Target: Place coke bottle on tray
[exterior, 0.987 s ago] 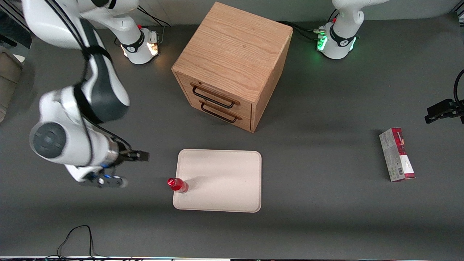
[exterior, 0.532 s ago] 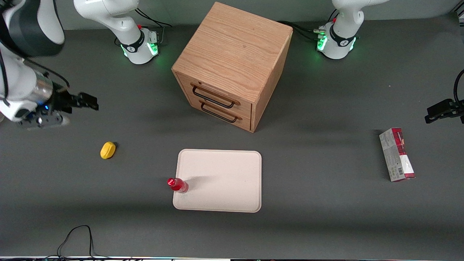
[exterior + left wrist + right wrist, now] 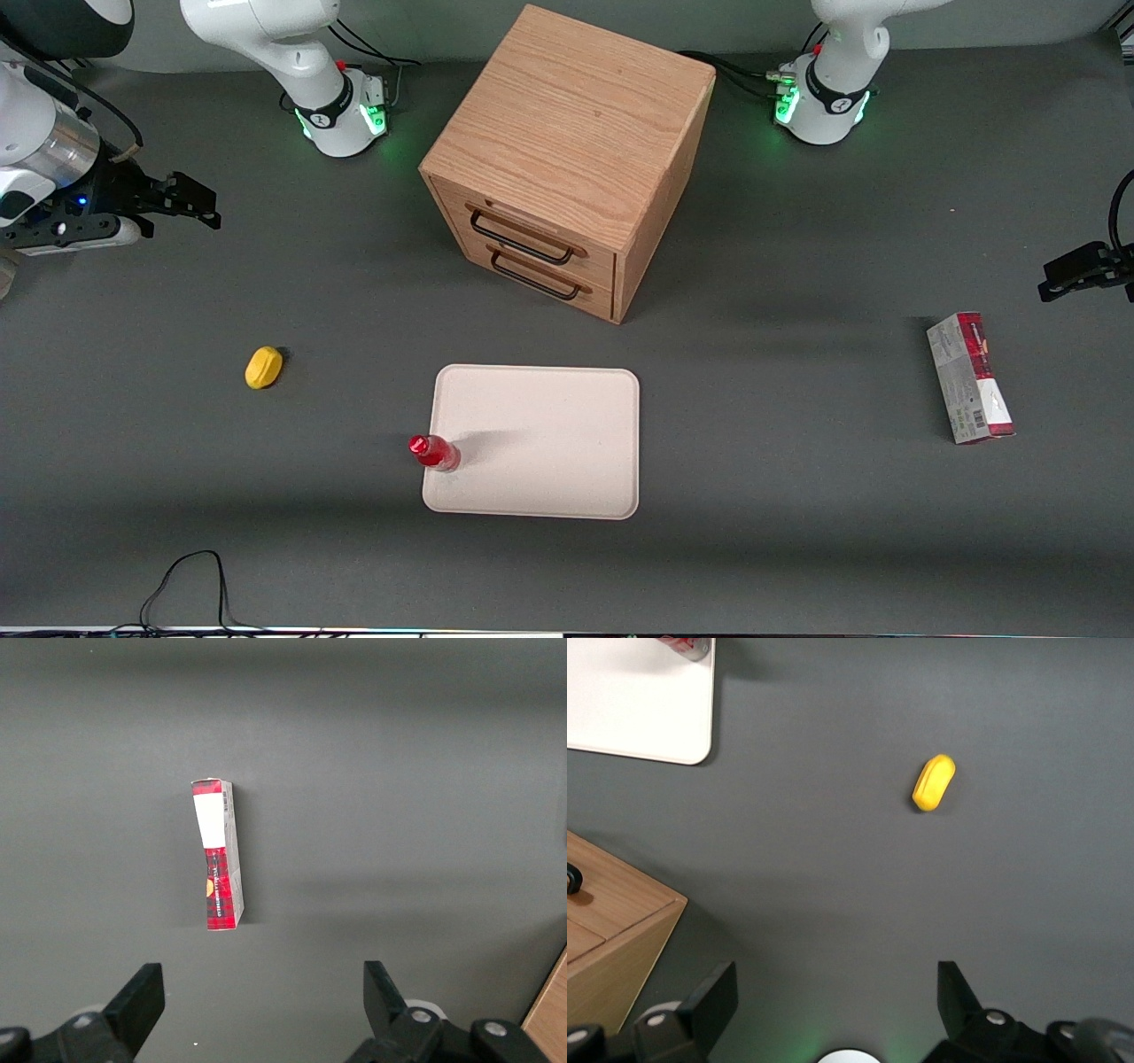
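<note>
The bottle [image 3: 433,451] is standing upright on the tray's [image 3: 540,425] lower-left edge, while the gripper [image 3: 190,199], fingers spread and empty, is hovering far off at the frame's upper left.

We see even, soft overhead light on the matte dark grey table [image 3: 797,549], without glare. The small red coke bottle [image 3: 433,451] throws a faint shadow across the cream-beige rectangular tray [image 3: 549,478]. The black two-finger gripper [image 3: 190,202] hangs spread near the table's working-arm end, slightly blurred.
</note>
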You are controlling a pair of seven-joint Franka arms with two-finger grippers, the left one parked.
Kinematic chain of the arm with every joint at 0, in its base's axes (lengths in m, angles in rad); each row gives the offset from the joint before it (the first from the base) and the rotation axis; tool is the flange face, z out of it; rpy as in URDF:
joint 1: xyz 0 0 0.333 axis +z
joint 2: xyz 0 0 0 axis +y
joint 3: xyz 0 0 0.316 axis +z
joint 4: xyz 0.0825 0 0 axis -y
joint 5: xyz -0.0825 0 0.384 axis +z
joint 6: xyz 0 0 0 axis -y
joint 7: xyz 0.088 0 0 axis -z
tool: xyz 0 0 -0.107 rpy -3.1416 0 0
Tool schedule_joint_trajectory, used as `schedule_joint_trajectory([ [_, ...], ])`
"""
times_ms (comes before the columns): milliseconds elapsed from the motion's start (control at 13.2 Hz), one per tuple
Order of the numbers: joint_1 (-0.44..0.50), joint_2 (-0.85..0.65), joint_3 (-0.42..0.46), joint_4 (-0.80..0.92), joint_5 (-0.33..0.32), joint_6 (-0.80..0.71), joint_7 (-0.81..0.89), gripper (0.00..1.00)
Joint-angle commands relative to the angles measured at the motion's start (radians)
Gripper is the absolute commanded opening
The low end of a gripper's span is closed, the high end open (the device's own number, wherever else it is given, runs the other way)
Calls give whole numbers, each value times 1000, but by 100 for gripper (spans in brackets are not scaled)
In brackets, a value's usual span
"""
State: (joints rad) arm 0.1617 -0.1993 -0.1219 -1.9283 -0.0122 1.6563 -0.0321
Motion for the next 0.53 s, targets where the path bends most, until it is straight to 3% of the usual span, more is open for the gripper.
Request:
schedule_joint_trajectory([
  [0, -17, 119, 13, 168, 24, -91, -5, 100],
  [456, -28, 141, 13, 206, 38, -127, -12, 100],
])
